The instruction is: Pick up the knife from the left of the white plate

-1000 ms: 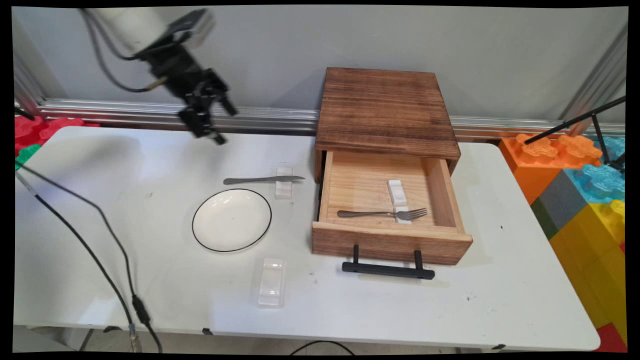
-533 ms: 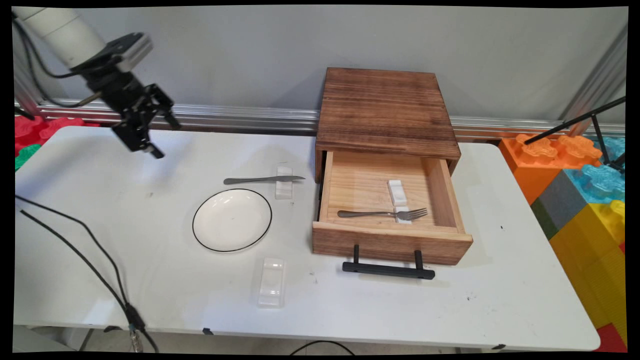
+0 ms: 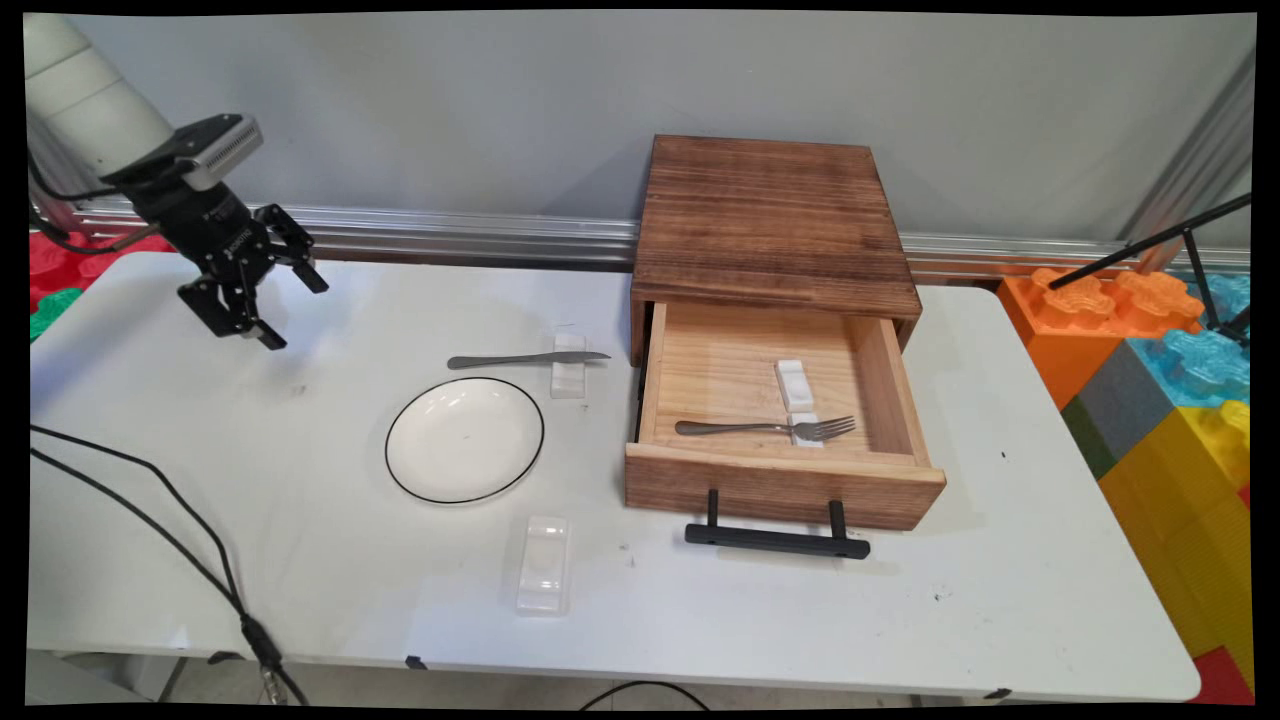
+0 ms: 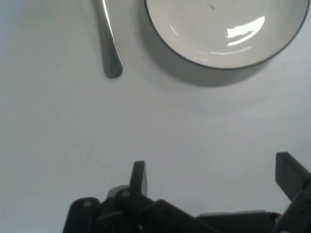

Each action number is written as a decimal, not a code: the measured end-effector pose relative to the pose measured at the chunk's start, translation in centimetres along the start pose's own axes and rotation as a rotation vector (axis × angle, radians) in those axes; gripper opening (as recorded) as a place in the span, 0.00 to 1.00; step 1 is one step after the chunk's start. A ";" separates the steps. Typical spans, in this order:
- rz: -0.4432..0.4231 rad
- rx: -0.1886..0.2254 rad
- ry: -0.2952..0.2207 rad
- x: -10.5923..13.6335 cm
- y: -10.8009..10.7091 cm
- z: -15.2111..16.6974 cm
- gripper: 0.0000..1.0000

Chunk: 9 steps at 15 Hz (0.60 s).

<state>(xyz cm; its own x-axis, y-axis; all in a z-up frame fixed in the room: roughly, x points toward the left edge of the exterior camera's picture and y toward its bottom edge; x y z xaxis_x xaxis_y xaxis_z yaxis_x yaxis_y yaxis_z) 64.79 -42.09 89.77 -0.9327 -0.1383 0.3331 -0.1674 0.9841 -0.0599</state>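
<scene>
My gripper (image 3: 295, 310) hangs open and empty above the table's far left part, well left of the knife (image 3: 525, 358). In the hand view my gripper (image 4: 214, 174) shows two spread fingers with bare table between them. The knife handle (image 4: 108, 41) and the white plate (image 4: 226, 29) with a dark rim lie beyond the fingers. The knife rests with its blade on a small white rest (image 3: 567, 366). The plate (image 3: 464, 439) lies just in front of it. A wooden drawer box (image 3: 770, 220) has its drawer (image 3: 780, 480) pulled out, with a fork (image 3: 765, 428) inside.
A second white rest (image 3: 794, 384) lies in the drawer beside the fork. A clear rest (image 3: 543, 563) lies near the table's front edge. Black cables (image 3: 150, 500) trail over the table's left side. Coloured blocks (image 3: 1170, 380) stand off the right end.
The arm has swung left and down, from above the knife area to the table's far left. The fingers have stayed spread. Nothing on the table has moved.
</scene>
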 end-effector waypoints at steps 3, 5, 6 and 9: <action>-0.008 0.017 0.038 0.4 -0.2 0.6 1.00; -0.029 0.037 0.089 1.5 -0.8 1.1 1.00; -0.043 0.044 0.114 2.1 -1.1 1.3 1.00; -0.091 0.049 0.191 4.2 -2.6 2.5 1.00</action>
<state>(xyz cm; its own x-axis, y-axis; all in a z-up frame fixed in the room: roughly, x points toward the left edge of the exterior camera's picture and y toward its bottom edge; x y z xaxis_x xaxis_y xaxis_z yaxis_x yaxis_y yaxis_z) 60.50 -45.49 88.96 -0.8364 -0.1986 0.5109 -0.2681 0.9612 -0.0654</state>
